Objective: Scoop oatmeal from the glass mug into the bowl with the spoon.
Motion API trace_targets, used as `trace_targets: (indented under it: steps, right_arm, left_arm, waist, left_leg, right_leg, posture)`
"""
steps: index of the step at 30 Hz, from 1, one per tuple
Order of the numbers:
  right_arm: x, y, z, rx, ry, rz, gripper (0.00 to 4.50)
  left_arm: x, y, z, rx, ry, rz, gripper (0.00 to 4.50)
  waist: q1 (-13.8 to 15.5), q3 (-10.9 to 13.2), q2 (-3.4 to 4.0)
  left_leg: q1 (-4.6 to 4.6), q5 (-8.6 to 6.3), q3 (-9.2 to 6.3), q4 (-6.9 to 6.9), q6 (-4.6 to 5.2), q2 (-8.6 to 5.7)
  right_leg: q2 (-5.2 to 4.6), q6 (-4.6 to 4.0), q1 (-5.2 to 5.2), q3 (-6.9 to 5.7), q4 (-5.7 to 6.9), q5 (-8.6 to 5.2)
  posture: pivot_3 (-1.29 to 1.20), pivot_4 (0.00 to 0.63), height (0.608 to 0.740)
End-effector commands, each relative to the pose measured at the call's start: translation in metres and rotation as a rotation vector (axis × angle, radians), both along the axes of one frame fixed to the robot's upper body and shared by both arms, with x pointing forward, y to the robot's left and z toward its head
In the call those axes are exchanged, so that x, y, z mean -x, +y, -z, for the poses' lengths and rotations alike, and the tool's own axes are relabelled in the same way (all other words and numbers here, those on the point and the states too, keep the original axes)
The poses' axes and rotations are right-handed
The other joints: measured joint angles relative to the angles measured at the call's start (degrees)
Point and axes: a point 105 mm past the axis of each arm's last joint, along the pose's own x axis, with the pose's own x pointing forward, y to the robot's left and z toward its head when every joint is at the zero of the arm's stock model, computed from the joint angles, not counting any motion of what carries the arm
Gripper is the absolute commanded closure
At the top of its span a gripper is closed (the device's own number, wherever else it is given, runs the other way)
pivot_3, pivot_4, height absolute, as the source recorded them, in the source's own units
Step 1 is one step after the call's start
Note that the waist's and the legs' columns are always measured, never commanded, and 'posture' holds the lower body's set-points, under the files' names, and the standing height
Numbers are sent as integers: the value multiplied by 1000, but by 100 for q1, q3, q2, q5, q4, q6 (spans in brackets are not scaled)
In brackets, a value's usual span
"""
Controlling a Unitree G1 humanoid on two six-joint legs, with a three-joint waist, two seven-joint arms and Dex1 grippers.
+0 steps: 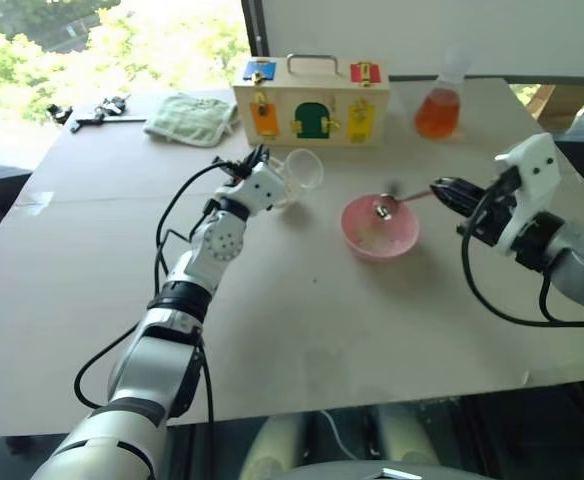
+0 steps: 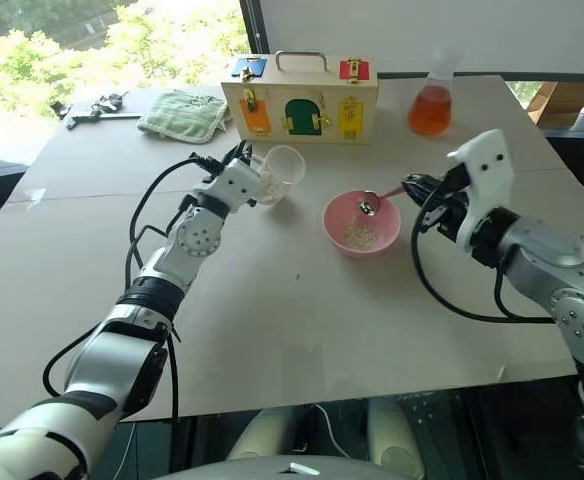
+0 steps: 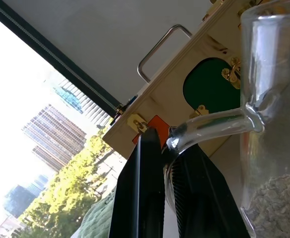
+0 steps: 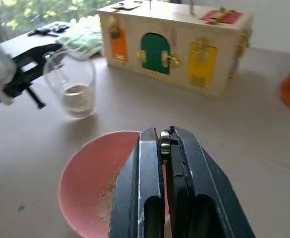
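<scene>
Currently right gripper (image 2: 410, 188) pinches thin, slippery spoon (image 2: 380, 200) by handle end; left gripper (image 1: 255, 160) clamps fragile glass mug (image 1: 300, 172) handle.

I see a pale beige table (image 1: 272, 330) filling most of the frame. At its center-right sits a pink bowl (image 1: 379, 228). Along the top stand a wooden latch box (image 1: 311, 100) and, to its right, a flask of orange liquid (image 1: 438, 108). At upper left lie a folded green cloth (image 1: 190, 118) and small dark tools (image 1: 97, 111).
</scene>
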Motion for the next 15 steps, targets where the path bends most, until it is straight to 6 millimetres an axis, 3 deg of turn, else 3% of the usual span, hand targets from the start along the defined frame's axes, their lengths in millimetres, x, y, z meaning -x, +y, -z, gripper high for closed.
trace_targets:
  steps: [1,7,12,15]
  right_arm:
    - [2,-21,-22,-389,46,42,4500]
    - [0,5,-57,-680,85,-77,4500]
    - [-8,42,-70,-710,125,-184,4500]
    - [-17,61,-65,-666,152,-215,4500]
  left_arm:
    - [1,3,-17,25,-54,0,4459]
    - [3,0,-19,29,-62,13,4459]
    - [3,-3,-25,39,-77,25,4459]
    - [3,-3,-29,47,-89,21,4459]
  waist:
    - [22,0,0]
    - [-12,0,2]
    - [-36,0,1]
    - [-61,0,1]
  left_leg:
    - [0,0,0,-2,0,0]
    - [3,0,0,-2,-1,1]
    - [1,0,-1,-2,0,1]
    - [1,0,-1,-2,0,1]
  right_leg:
    - [0,0,0,0,-1,0]
    - [2,0,-1,2,4,0]
    - [1,0,-1,-1,2,0]
    - [0,0,-1,-2,2,0]
  posture:
    - [0,150,740]
    - [0,150,740]
    - [0,150,740]
    - [0,150,740]
